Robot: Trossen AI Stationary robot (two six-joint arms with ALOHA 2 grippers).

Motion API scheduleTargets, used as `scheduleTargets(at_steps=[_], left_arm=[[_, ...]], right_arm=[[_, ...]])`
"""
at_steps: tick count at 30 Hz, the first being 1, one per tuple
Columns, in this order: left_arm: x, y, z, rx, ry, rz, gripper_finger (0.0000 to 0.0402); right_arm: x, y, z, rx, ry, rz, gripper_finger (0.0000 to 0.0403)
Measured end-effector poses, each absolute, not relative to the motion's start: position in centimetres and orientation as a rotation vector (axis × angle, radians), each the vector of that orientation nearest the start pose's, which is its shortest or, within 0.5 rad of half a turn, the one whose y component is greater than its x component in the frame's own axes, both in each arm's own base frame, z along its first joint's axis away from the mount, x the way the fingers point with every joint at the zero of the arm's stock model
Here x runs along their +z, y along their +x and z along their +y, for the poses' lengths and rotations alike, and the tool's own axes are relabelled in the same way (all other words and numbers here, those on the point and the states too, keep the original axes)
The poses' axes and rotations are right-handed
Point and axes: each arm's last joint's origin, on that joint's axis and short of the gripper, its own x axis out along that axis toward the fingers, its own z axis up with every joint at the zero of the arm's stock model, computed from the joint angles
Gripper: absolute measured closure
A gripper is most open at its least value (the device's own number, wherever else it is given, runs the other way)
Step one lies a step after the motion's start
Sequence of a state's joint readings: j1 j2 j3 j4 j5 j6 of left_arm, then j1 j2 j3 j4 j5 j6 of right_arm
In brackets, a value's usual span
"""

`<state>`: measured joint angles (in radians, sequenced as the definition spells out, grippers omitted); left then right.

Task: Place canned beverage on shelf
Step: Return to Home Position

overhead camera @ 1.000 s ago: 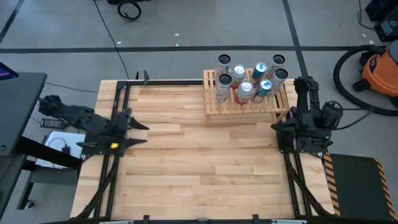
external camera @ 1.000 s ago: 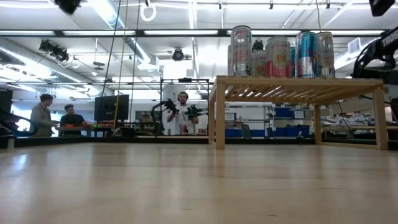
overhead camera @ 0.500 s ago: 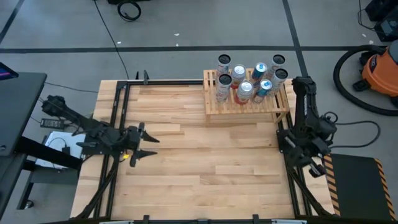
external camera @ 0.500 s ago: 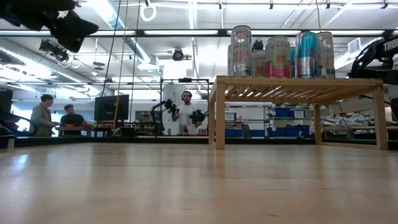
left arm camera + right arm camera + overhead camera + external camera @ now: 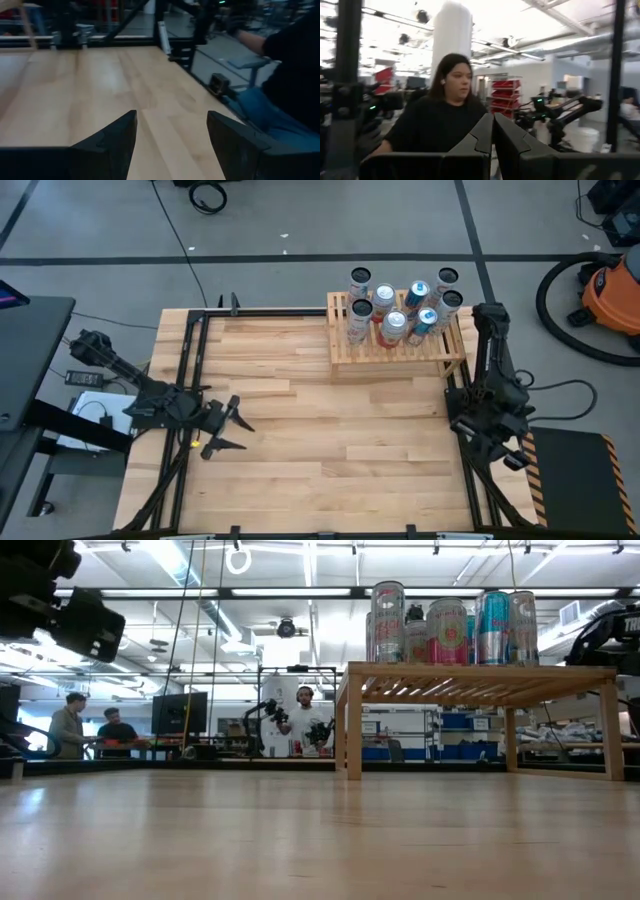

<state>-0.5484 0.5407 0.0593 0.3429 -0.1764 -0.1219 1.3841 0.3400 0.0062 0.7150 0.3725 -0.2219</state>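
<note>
The shelf point(image 5: 398, 345), a low light-wood slatted rack, stands at the table's far right. Several cans point(image 5: 393, 326) stand upright on its slats. The low view shows the same cans point(image 5: 448, 630) on top of the shelf point(image 5: 480, 673). My left gripper point(image 5: 228, 426) hovers open over the table's left part, far from the shelf. Only bare tabletop shows between its fingers point(image 5: 170, 137). My right gripper point(image 5: 510, 454) is at the table's right edge, nearer than the shelf. It is shut and holds nothing, and its fingers point(image 5: 493, 131) point out into the room.
Black frame rails point(image 5: 185, 380) run along the table's left and right sides. A broad stretch of bare wood point(image 5: 340, 450) lies between the arms. A person point(image 5: 445, 105) sits beyond the near edge, and other people point(image 5: 300, 720) stand far behind the table. An orange vacuum point(image 5: 610, 290) stands on the floor.
My left gripper has come down and moved toward the table's near edge, tipping nearer to level, and it stays open. My right gripper has swung away from the table's middle toward the near right edge, sunk a little, and stays shut. The cans and shelf have not moved.
</note>
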Motion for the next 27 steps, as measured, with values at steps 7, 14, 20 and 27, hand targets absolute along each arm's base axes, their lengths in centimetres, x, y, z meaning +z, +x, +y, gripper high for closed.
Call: scheduleTargets(at_steps=[7, 14, 20, 27], left_arm=[[15.8, 11.4, -6.7, -0.471, -0.077, 0.148, 0.0159], [15.8, 11.3, -6.8, -0.501, -0.038, 0.144, 0.0159], [15.8, 11.3, -7.0, -0.568, -0.029, 0.145, 0.0159], [15.8, 11.0, -7.3, -0.713, 0.008, 0.136, 0.0159]], right_arm=[[20.0, 3.1, 10.8, 1.055, 0.133, -0.325, 0.0379], [19.6, 2.9, 11.1, 1.197, 0.152, -0.267, 0.0378], [18.8, 2.8, 11.3, 1.261, 0.136, -0.182, 0.0378], [17.6, 2.9, 11.5, 1.265, 0.034, -0.09, 0.0378]])
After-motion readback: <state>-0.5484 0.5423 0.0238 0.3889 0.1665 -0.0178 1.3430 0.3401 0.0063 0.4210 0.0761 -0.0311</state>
